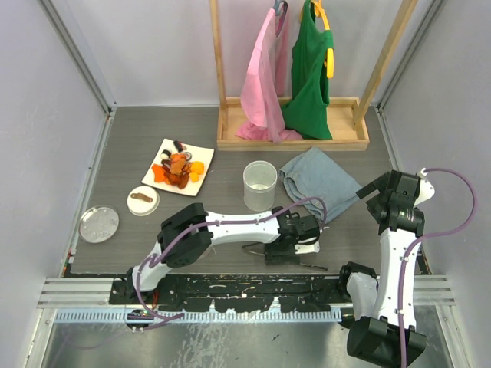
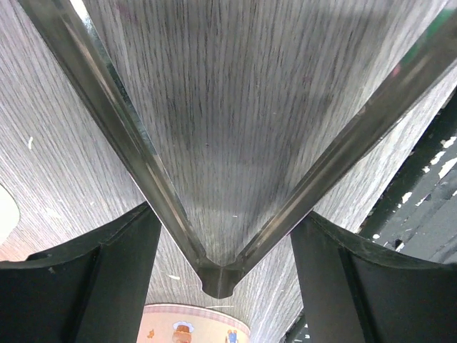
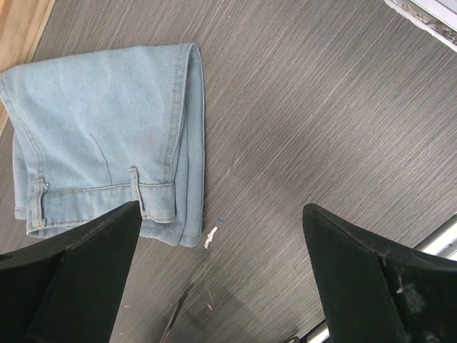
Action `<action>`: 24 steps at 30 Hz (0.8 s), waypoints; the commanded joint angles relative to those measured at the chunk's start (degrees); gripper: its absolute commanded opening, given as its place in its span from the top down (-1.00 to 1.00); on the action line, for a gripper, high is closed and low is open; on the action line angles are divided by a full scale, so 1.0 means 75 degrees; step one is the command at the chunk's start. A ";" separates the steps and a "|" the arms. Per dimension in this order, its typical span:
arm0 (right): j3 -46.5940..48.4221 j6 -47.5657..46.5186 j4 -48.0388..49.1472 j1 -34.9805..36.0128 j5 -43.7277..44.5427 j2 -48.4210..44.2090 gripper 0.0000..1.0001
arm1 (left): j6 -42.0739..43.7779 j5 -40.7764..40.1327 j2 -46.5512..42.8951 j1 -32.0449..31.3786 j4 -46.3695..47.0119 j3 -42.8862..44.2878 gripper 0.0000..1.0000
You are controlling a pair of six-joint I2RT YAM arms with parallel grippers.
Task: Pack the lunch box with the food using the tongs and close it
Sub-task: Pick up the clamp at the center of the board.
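left claw (image 2: 230,214) open over the tongs (image 2: 218,277)

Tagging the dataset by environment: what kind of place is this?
Probably a lab robot cell, not a kitchen: white panel walls enclose the table, an aluminium rail edges it, and a clothes rack shares it with a plate of food.

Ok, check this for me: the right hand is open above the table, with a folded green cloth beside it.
One thing is wrong. The folded cloth beside the right hand is light blue denim, not green, as the right wrist view shows. The rest stands: the hand is open, with nothing between its fingers, above the table.
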 commanded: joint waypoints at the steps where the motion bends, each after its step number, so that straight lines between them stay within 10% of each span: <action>1: 0.0065 -0.0154 0.0332 -0.0013 -0.0024 -0.0020 -1.00 | 0.0058 0.0086 0.0363 0.0066 -0.0647 0.0376 -0.49; 24: -0.0009 -0.0200 0.0432 -0.0017 -0.0144 -0.0009 -1.00 | 0.0081 0.0198 0.1389 0.0173 -0.1607 0.1767 -0.35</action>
